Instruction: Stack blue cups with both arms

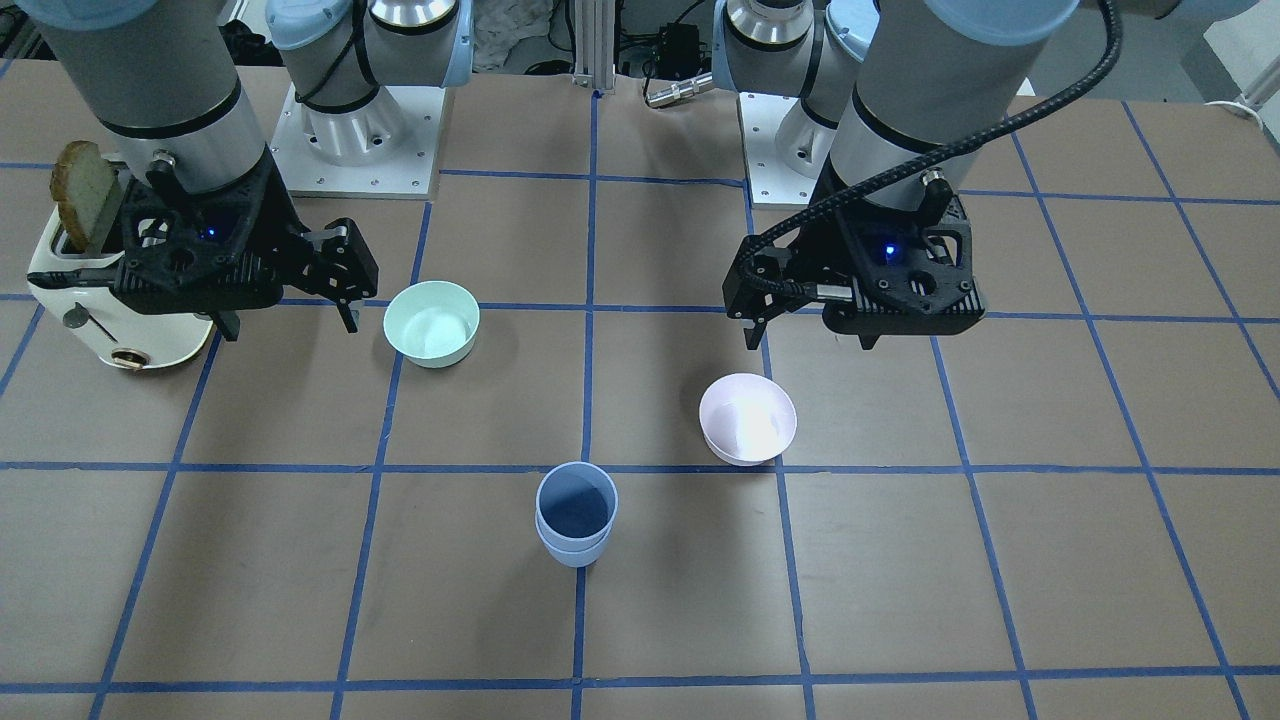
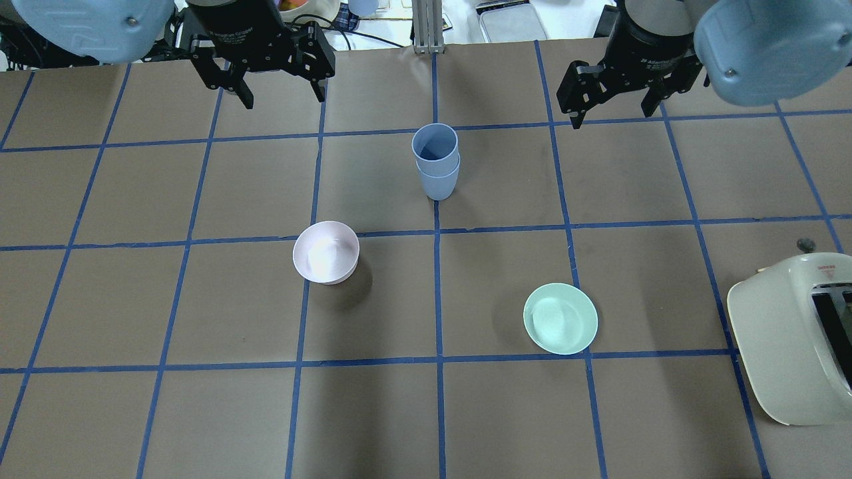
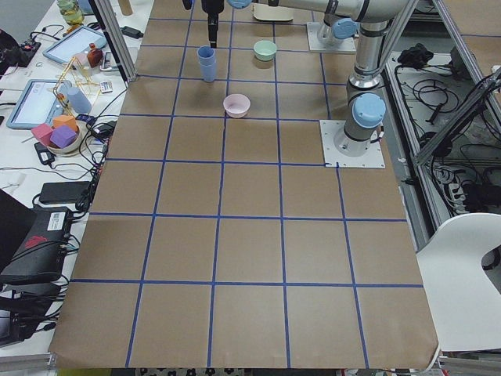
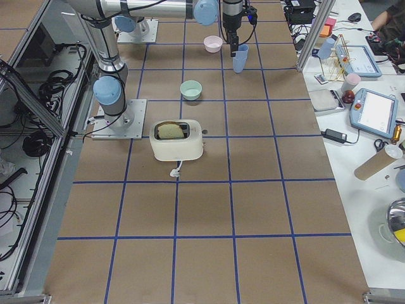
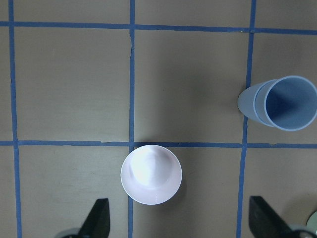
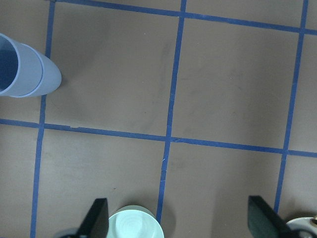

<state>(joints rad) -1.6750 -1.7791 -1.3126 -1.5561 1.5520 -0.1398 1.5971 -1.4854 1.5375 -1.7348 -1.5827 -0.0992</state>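
Note:
The two blue cups (image 1: 576,520) stand nested, one inside the other, upright on the centre grid line. They also show in the overhead view (image 2: 436,163), the left wrist view (image 5: 282,103) and the right wrist view (image 6: 25,67). My left gripper (image 2: 283,100) is open and empty, raised above the table on the far side of the pink bowl and apart from the cups; it also shows in the front view (image 1: 812,340). My right gripper (image 2: 612,116) is open and empty, raised on the cups' other side; it also shows in the front view (image 1: 290,325).
A pale pink bowl (image 2: 326,251) sits on my left side and a mint green bowl (image 2: 560,318) on my right. A cream toaster (image 2: 792,339) holding a bread slice (image 1: 85,195) stands at my far right. Blue tape lines grid the brown table.

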